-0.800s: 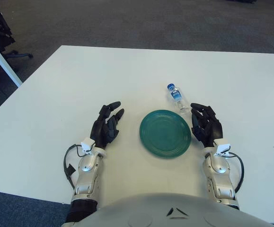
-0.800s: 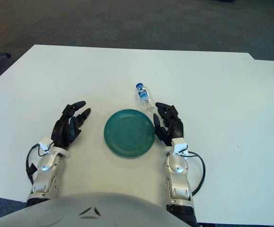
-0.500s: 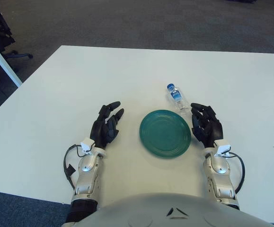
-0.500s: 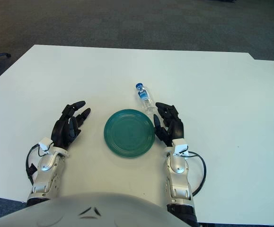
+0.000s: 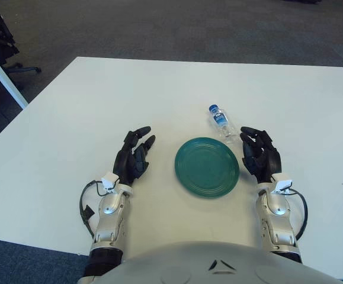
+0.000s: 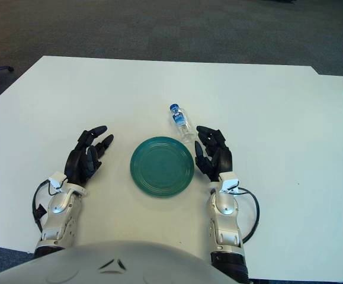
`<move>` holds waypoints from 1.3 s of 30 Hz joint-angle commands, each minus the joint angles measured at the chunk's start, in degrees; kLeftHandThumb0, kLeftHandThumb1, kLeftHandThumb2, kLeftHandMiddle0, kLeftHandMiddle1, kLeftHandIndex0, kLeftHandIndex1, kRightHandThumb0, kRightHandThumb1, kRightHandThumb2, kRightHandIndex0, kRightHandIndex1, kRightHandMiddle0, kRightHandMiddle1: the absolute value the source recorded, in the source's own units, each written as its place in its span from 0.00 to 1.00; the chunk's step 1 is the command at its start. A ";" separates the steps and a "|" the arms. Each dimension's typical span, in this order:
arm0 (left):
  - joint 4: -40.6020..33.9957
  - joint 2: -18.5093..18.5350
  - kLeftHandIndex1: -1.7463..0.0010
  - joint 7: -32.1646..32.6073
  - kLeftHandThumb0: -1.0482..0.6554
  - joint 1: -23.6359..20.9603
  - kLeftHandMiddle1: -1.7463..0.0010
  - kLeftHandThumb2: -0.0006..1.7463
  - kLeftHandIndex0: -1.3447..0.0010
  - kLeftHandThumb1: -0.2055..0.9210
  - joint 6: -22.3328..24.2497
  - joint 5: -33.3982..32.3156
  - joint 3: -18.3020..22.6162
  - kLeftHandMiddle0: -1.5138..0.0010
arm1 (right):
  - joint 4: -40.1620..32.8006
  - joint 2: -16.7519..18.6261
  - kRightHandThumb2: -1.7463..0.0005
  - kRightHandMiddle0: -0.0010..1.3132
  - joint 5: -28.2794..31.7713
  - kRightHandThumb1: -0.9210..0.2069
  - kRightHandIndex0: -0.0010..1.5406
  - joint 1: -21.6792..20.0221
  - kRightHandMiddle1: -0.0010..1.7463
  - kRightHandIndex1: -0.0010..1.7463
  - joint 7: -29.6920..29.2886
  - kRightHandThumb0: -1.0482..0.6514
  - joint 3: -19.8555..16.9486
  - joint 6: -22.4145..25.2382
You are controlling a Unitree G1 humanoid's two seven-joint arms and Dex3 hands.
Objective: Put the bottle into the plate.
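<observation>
Hands flank one plate (image 5: 207, 166) on the counter (image 5: 70, 112).
Right hand (image 5: 260, 155) fingers spread, one bottle (image 5: 221, 122) lying just beyond them; left hand (image 5: 132, 157) fingers spread, holding nothing.

The scene is evenly and brightly lit from overhead. Only soft, short shadows are cast on the table (image 5: 70, 118). No glare is seen. Sharp focus is held across the tabletop; the floor beyond its far edge is rendered darker.
</observation>
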 commanded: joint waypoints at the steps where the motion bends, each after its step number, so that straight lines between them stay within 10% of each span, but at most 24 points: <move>1: 2.63 -0.40 0.51 0.37 0.31 0.32 0.99 0.40 0.82 1.00 1.22 0.14 -0.10 0.58 | -2.22 -2.87 0.75 0.03 0.99 0.00 0.31 -2.32 0.49 0.15 0.28 0.30 -2.76 0.48; 14: 6.04 -1.64 0.52 -0.93 0.34 -1.73 0.99 0.42 0.83 1.00 1.92 -1.50 -0.15 0.58 | -9.50 -11.69 0.80 0.00 -4.84 0.00 0.28 -9.41 0.46 0.12 -0.39 0.23 -6.61 10.77; 39: 12.34 -3.48 0.55 -2.91 0.31 -4.99 1.00 0.45 0.86 1.00 -1.50 -1.05 -1.49 0.61 | 5.88 -24.20 0.82 0.00 -20.89 0.00 0.28 -28.27 0.42 0.07 1.83 0.20 1.55 16.16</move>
